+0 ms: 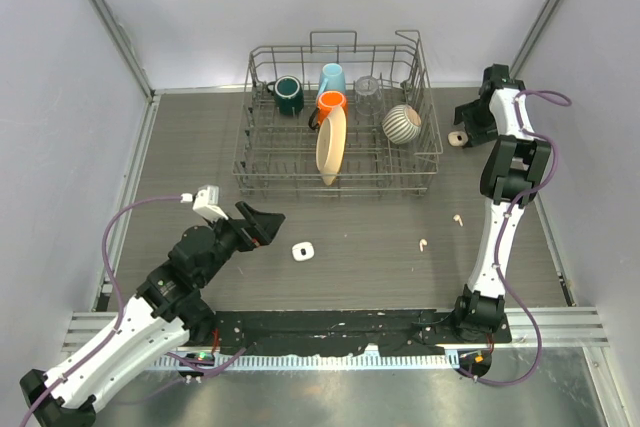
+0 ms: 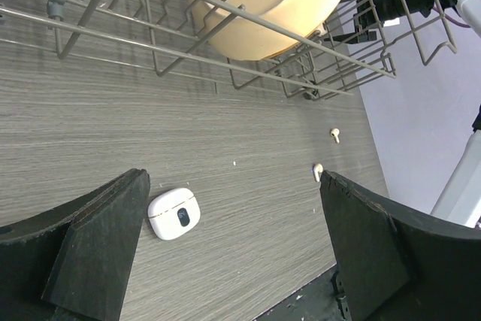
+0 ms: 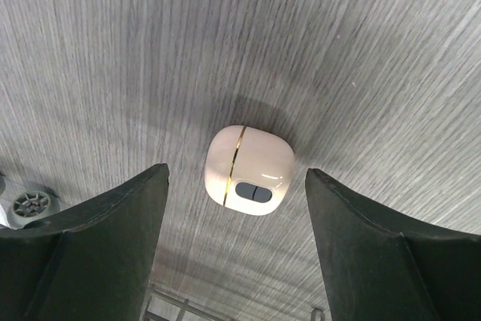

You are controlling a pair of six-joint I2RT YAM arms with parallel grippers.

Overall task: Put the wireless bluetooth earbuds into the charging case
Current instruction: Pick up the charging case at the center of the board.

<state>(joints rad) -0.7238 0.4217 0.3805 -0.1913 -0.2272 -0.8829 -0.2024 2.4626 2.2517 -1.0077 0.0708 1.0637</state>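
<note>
Grey wood-grain worktop (image 1: 190,162) runs between pale walls, with a wire dish rack (image 1: 255,162) at the far side holding mugs (image 1: 289,95) and a cream bowl (image 1: 331,145). 2 white earbuds (image 1: 422,243) lie loose and apart, right of centre. A closed white charging case (image 1: 303,251) sits near the left tool (image 1: 266,226), whose jaws gape wide, empty. A second charging case (image 3: 249,169), also closed, lies beside the rack's right end, between the right tool's (image 3: 236,174) parted jaws, untouched.
</note>
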